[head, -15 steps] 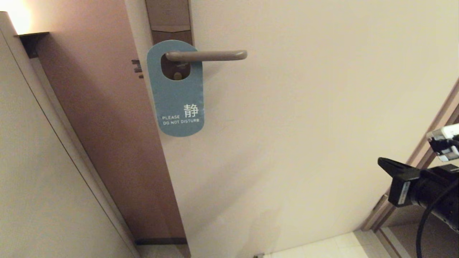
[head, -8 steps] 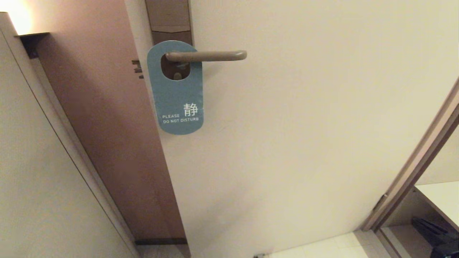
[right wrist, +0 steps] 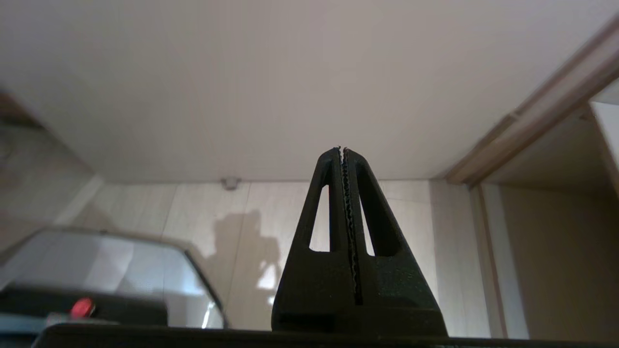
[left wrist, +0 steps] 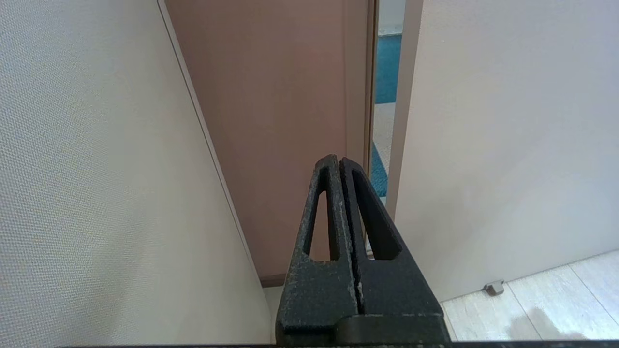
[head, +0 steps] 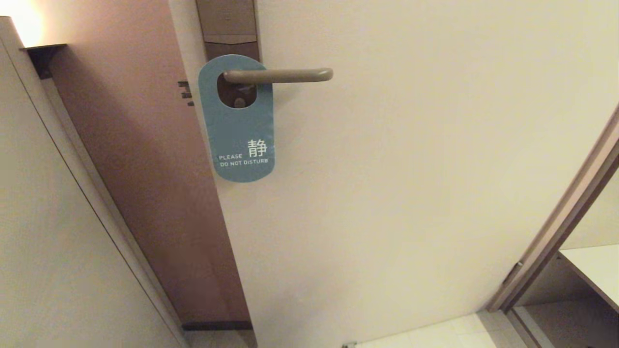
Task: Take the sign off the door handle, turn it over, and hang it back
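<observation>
Sign (head: 238, 126): flat teal hanger card, rounded ends, hanging near upright off the door handle (head: 278, 75) through its oval hole, at the lock-plate end of the bar. Teal face out, white "PLEASE DO NOT DISTURB" plus one Chinese character near the bottom. Handle: slim beige-bronze round bar, horizontal, free end pointing right in the head view.

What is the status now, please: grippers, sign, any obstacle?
Left gripper and right gripper shut, empty, both low. Sign hangs on door handle, teal side out. Nothing in the way.
</observation>
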